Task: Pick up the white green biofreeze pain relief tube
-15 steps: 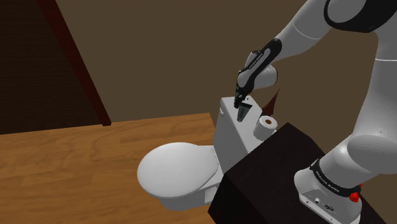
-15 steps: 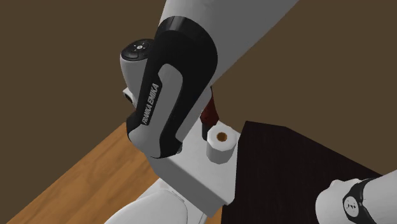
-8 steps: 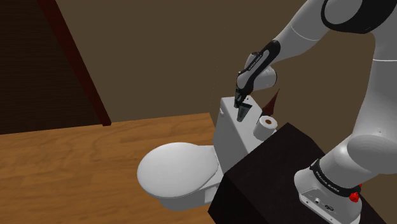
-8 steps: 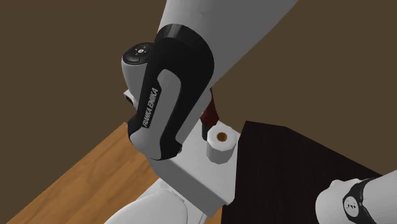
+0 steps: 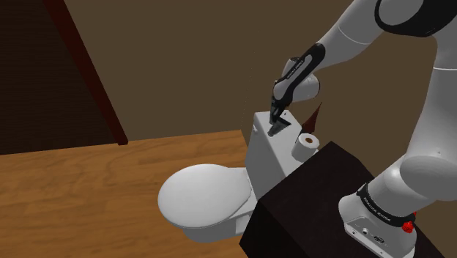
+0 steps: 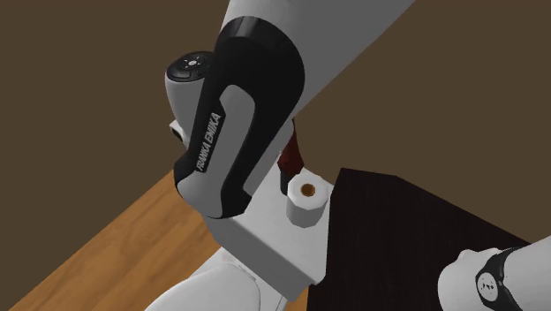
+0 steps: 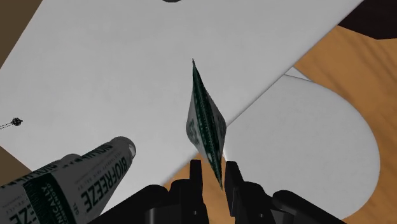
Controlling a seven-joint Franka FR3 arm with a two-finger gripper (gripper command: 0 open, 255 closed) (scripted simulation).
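1. Your pincer [image 7: 213, 181] is pinching the white and green tube [image 7: 207, 124]. Both fingers [image 7: 196, 178] press on its near end. You see it edge-on, flat end pointing toward you. Its lettering is too small to read.
2. The tube hangs over the white tank lid [image 7: 127, 76] of the toilet. You cannot tell whether its far tip touches the lid.
3. Just beside the pincer, clear of the fingers, there is a second tube [image 7: 76, 184]. It is white with a green band and lettered BIOFREEZE. You cannot tell whether it stands or lies.
4. In the shoulder view, the pincer points down over the tank, at about 1 o'clock from the closed toilet seat [image 5: 207, 198].
5. A paper roll [image 5: 306, 144] stands upright, hole up, at 4 o'clock from the pincer. It is on the end of the tank lid, just beside the dark stand [image 5: 315, 198].
6. The wooden floor [image 5: 73, 190] spreads out at 9 o'clock from the toilet, with a brown wall [image 5: 205, 59] behind. A dark reddish post [image 5: 91, 73] slants at 10 o'clock from the seat.
7. In the second exterior view, the black-and-white end of the arm [image 6: 225, 132] looms at 11 o'clock from the roll, in front of part of the tank.
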